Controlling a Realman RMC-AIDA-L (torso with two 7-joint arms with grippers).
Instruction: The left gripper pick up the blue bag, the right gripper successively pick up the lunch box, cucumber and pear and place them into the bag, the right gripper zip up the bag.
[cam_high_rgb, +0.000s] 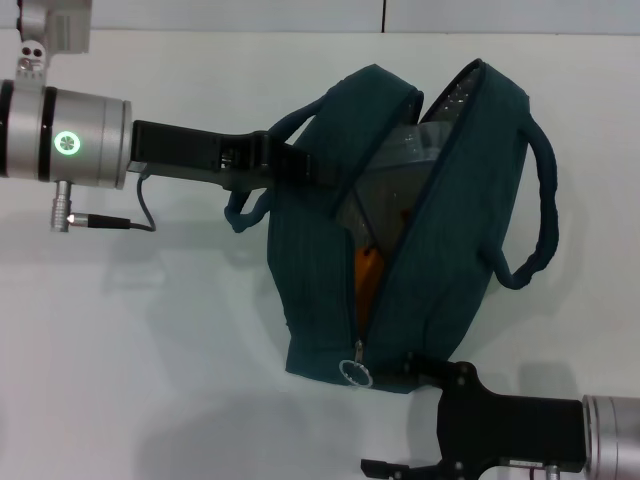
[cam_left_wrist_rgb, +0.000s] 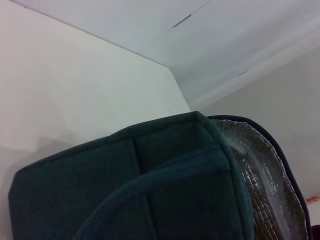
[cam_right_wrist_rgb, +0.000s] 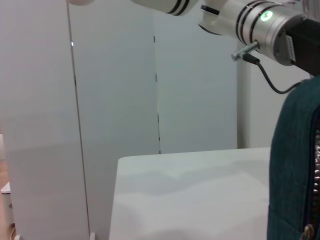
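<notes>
The blue bag (cam_high_rgb: 320, 270) lies open on the white table, its silver lining showing (cam_left_wrist_rgb: 265, 185). My left gripper (cam_high_rgb: 285, 165) is shut on the bag's near handle side and holds that wall up. Inside the opening I see the clear lunch box (cam_high_rgb: 395, 170) and an orange bit of the pear (cam_high_rgb: 367, 275). The cucumber is hidden. The zipper's ring pull (cam_high_rgb: 356, 372) sits at the bag's near end. My right gripper (cam_high_rgb: 387, 413) is open just beside that end, holding nothing. The right wrist view catches the bag's edge (cam_right_wrist_rgb: 295, 165) with its zip teeth.
The white table (cam_high_rgb: 150, 350) spreads around the bag, and its far edge meets a pale wall. The bag's second loop handle (cam_high_rgb: 540, 215) sticks out on the right. In the right wrist view the left arm (cam_right_wrist_rgb: 260, 22) shows above the bag, with the table's edge (cam_right_wrist_rgb: 120, 165) nearby.
</notes>
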